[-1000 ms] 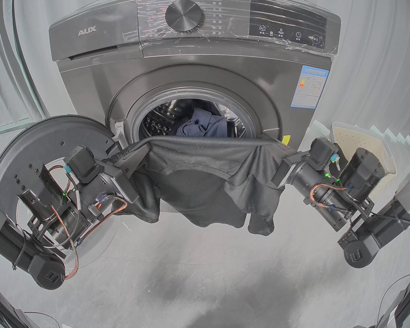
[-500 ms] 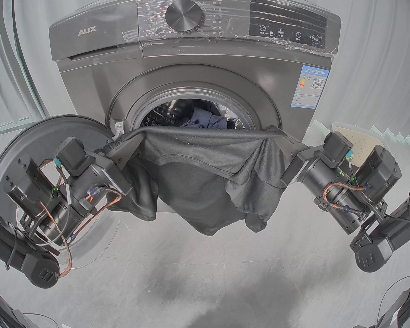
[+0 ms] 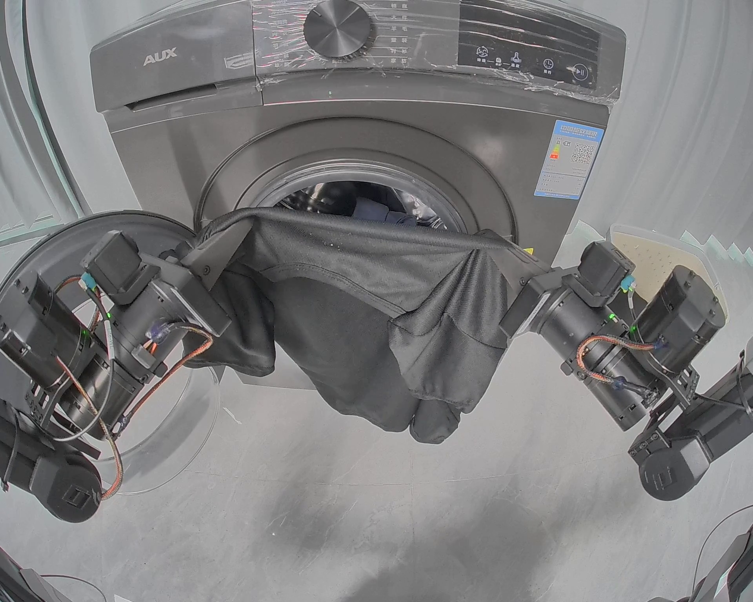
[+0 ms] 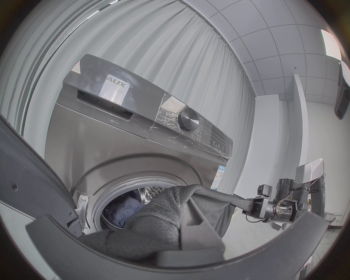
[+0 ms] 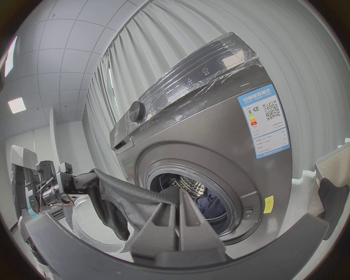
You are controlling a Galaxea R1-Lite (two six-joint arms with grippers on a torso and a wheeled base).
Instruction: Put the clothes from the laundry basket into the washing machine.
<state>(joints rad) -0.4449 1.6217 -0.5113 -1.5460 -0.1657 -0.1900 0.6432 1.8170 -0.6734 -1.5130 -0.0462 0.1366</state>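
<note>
Garment (image 3: 369,313) of matt, textured black cloth; washing machine (image 3: 439,141) of satin grey metal; glossy film (image 3: 423,31) over panel.

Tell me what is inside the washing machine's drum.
A blue garment lies in the drum, against its perforated wall. In the head view, the black garment stretched between the left gripper and right gripper covers the lower opening, so anything underneath cannot be seen.

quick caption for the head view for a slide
Left gripper and right gripper hold a black garment stretched before the open washing machine, blue clothes already inside.
</note>
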